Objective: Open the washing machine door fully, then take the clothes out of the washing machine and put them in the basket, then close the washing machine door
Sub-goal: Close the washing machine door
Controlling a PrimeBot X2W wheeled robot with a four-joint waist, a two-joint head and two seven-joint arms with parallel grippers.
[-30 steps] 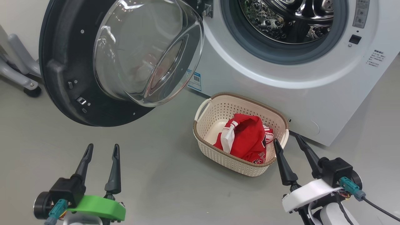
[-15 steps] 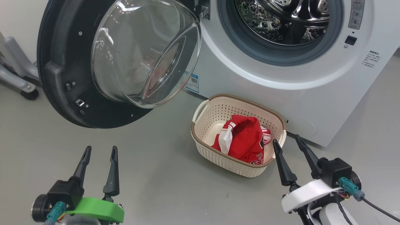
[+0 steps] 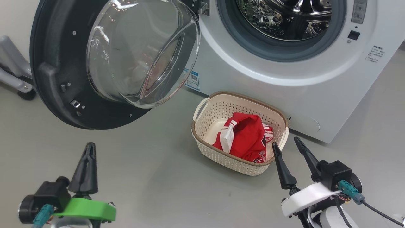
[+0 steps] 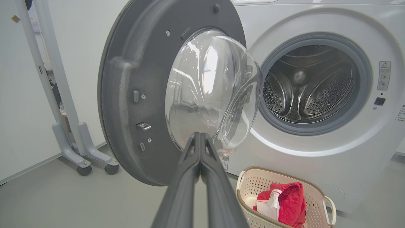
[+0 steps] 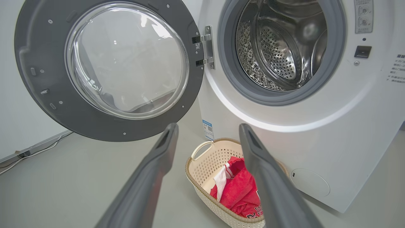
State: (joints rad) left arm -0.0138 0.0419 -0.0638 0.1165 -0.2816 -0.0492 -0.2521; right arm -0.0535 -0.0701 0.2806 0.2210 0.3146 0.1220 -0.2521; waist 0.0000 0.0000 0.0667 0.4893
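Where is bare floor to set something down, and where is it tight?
Free: the floor between left gripper and basket, below the washing machine door. The basket's left end beside the clothes. Tight: basket near the washing machine, right gripper at its right end.

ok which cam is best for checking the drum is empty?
Left wrist view: it looks almost straight into the drum, with nearly the whole mouth in frame and bare steel all round. The head view cuts off the drum's upper part. The right wrist view sees it at an angle, with the top cropped.
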